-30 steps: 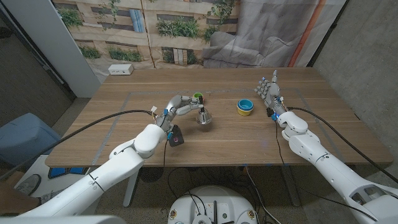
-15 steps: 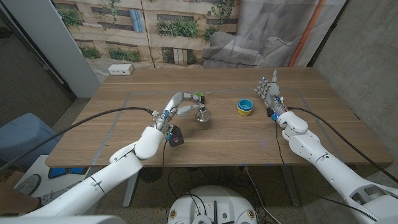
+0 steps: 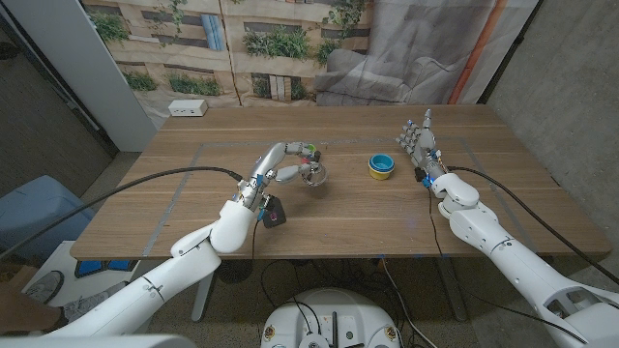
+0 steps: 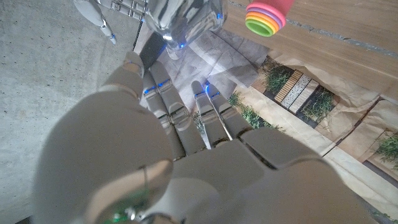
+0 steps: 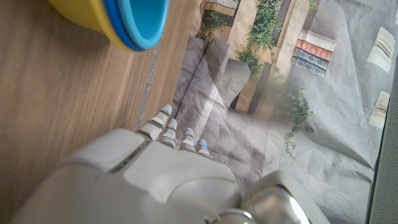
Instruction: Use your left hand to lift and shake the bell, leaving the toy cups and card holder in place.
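Wooden table (image 3: 368, 217) carries everything in view; no brand, label or legible writing can be read on any item. Nearest the robot, a small black card holder (image 3: 275, 214) with a red spot stands on the table just beside the left forearm, its face too small to read. Left hand (image 3: 280, 164) reaches toward the table's middle, fingers closed around the bell (image 3: 312, 175), a shiny silver thing; its handle is hidden within the grip, and whether it clears the table cannot be told from the head view. In the left wrist view the bell (image 4: 180, 22) shows as a bright metal body beyond the fingers (image 4: 163, 93), cut off at the picture's edge. Just past the hand sits a stack of toy cups (image 3: 309, 152), green on top and partly hidden by the fingers; the left wrist view shows it as pink with rainbow rims (image 4: 266, 15). Farther right, a blue cup nested in a yellow one (image 3: 381, 166) stands apart. Right hand (image 3: 418, 140) is upright at the right side, fingers extended and apart, holding nothing. A white box (image 3: 188, 108) lies at the far left edge, markings unreadable.
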